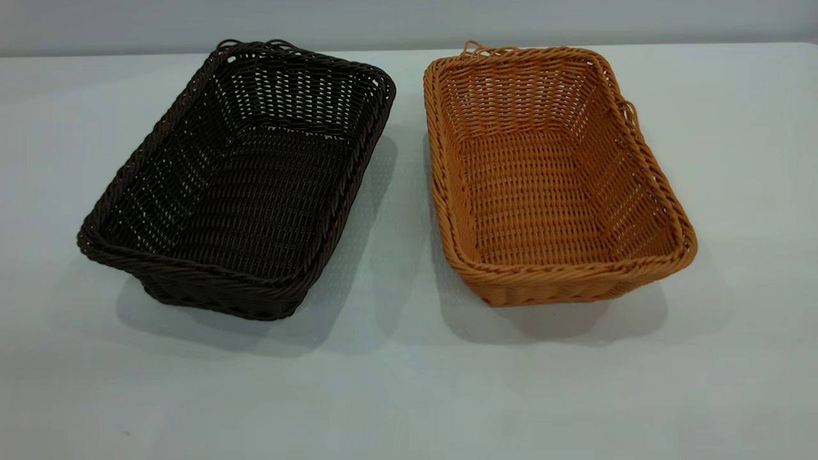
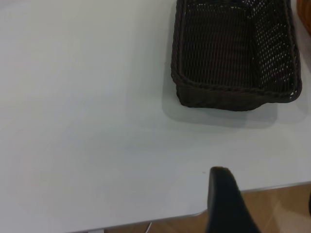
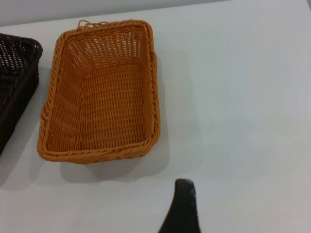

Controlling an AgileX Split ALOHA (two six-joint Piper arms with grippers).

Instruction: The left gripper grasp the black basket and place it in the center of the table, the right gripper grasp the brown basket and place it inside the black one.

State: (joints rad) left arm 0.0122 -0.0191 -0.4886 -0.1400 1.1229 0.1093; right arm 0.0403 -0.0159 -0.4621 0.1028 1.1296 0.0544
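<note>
The black basket (image 1: 246, 179) stands empty on the left half of the white table (image 1: 409, 383). The brown basket (image 1: 549, 179) stands empty beside it on the right, a narrow gap between them. Neither gripper shows in the exterior view. In the left wrist view the black basket (image 2: 233, 53) lies well ahead of my left gripper (image 2: 266, 194), which hovers over the table's edge, open and empty. In the right wrist view the brown basket (image 3: 99, 92) lies ahead of my right gripper, of which one finger (image 3: 183, 206) shows alone, holding nothing.
The table's edge (image 2: 146, 221) with wooden floor beyond runs close to the left gripper. Bare tabletop (image 3: 243, 97) lies beside the brown basket. A corner of the black basket (image 3: 17, 73) shows in the right wrist view.
</note>
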